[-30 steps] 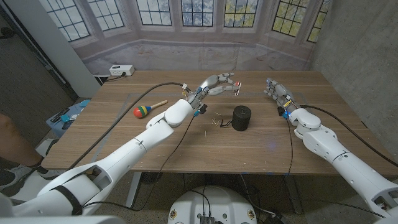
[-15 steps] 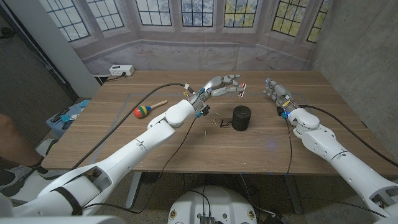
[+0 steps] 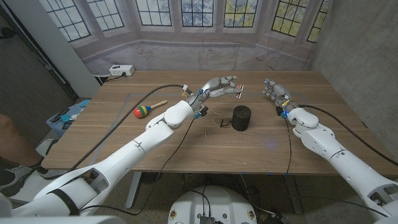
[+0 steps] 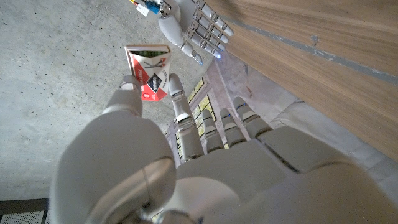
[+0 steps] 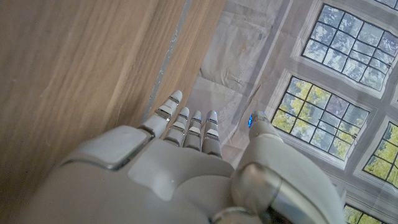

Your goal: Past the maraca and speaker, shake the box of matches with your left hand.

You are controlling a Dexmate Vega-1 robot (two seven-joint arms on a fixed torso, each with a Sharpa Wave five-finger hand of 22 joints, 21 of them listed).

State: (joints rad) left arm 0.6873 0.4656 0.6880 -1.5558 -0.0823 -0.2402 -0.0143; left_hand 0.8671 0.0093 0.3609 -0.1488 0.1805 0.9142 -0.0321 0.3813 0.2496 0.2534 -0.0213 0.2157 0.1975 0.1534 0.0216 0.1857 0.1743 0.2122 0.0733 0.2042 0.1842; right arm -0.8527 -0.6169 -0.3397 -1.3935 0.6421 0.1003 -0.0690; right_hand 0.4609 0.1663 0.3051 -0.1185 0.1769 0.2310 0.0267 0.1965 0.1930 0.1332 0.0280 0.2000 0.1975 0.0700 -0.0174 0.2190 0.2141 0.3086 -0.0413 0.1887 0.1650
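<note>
My left hand point(image 3: 219, 86) is raised above the table behind the speaker, pinching the box of matches point(image 3: 238, 92) between thumb and a finger. In the left wrist view the red and white box of matches point(image 4: 149, 72) sits at the fingertips of my left hand point(image 4: 205, 168). The black cylindrical speaker point(image 3: 240, 118) stands just in front of it, with a few loose matches point(image 3: 217, 121) lying beside it. The red, yellow and green maraca point(image 3: 144, 110) lies to the left. My right hand point(image 3: 275, 92) stays at the far right with fingers apart, holding nothing; it also shows as my right hand point(image 5: 186, 162).
A white power strip point(image 3: 122, 70) lies at the table's point(image 3: 186, 146) far left corner. Blue items point(image 3: 68, 114) sit off the table's left edge, near a person's leg point(image 3: 9, 134). My right hand point(image 4: 199, 25) shows past the box in the left wrist view.
My left hand has shifted the box of matches a little to the right, then back and slightly down. The right hand, speaker and maraca have stayed put.
</note>
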